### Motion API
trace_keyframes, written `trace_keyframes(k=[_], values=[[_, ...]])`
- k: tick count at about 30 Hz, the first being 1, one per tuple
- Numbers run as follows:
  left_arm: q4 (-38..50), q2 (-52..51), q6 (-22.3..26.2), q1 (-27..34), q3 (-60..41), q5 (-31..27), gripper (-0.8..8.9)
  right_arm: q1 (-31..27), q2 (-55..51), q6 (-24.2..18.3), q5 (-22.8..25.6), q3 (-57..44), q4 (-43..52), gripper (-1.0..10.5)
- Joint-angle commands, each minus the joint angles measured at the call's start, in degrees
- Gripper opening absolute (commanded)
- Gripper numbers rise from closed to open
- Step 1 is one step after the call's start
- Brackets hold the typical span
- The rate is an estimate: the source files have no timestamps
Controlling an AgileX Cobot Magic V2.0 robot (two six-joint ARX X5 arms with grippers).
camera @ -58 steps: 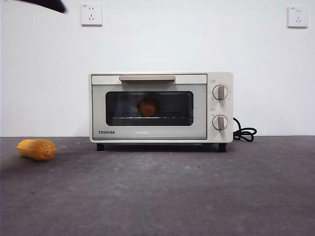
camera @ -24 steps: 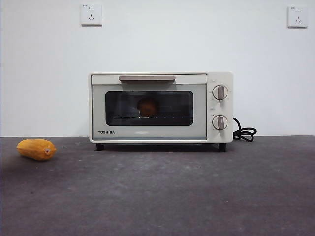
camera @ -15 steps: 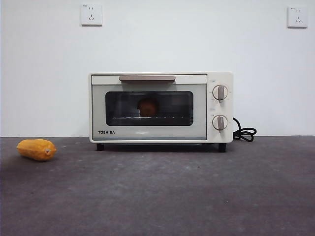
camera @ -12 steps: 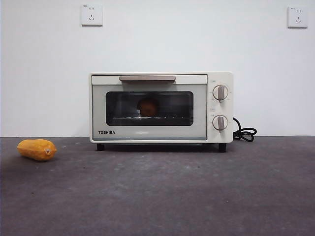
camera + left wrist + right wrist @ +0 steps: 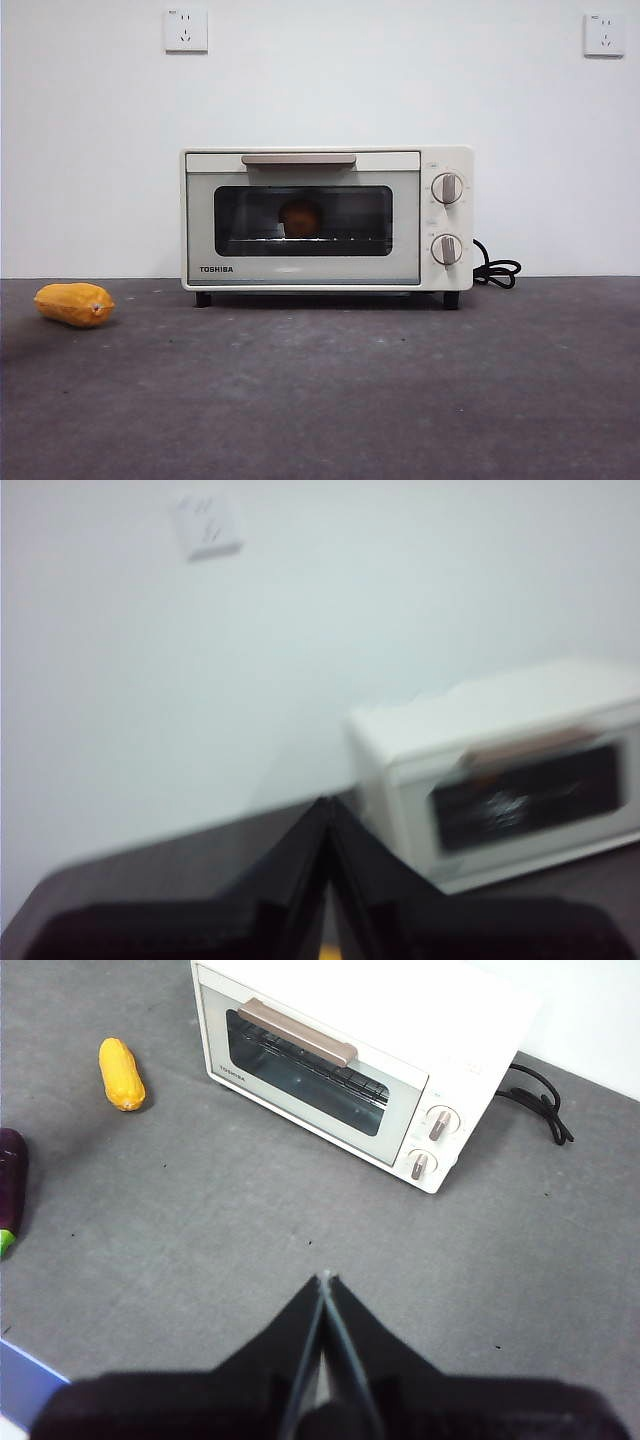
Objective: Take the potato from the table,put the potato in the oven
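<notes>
The potato point(image 5: 300, 217) sits on the rack inside the Toshiba oven point(image 5: 327, 218), behind its shut glass door, well apart from both my clenched claws. My right claw point(image 5: 324, 1285) hangs over the table point(image 5: 220, 1230) before the oven; only its view shows the eggplant point(image 5: 12, 1185) left of the corn point(image 5: 121, 1073). My left claw point(image 5: 325, 815), blurred, is empty.

Left gripper point(image 5: 325, 825) and right gripper point(image 5: 324, 1290): jaws closed tip to tip, empty, both raised above the table.
</notes>
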Motion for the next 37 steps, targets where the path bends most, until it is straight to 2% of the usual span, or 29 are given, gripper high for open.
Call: trace_keyframes(k=[1,5,12,19,25,28,32,34,37], values=[[1.70,-1.29,-0.07,0.66,-6.73,-4.55,-0.04,0.02,0.09,-0.04,0.24,-0.31,-1.18,0.0],[4.04,-2.29,-4.24,1.42,-14.36,-6.78,-0.04,0.02,0.09,-0.04,0.24,-0.31,-1.18,0.0],[5.16,-4.76,-10.62,3.58,-22.45,-6.54,-0.04,0.02,0.09,-0.04,0.24,-0.31,-1.18,0.0],[4.61,-10.62,-10.49,4.87,-25.22,-6.51,-0.04,0.02,0.09,-0.04,0.24,-0.31,-1.18,0.0],[-2.21,-14.88,-10.25,4.96,-25.38,-6.51,-0.04,0.02,0.09,-0.04,0.24,-0.31,-1.18,0.0],[-2.60,-15.72,-10.32,4.96,-26.38,-6.34,-0.04,0.02,0.09,-0.04,0.24,-0.31,-1.18,0.0],[-2.62,-15.72,-10.21,5.14,-27.98,-3.48,-0.04,0.02,0.09,-0.04,0.26,-0.31,-1.18,0.0],[-2.62,-15.72,-8.87,5.44,-28.02,-0.92,-0.04,0.02,0.09,-0.04,0.24,-0.31,-1.18,0.0],[-2.64,-15.72,-7.61,6.08,-28.06,-0.13,-0.04,0.02,0.09,-0.04,0.24,-0.31,-1.18,0.0]])
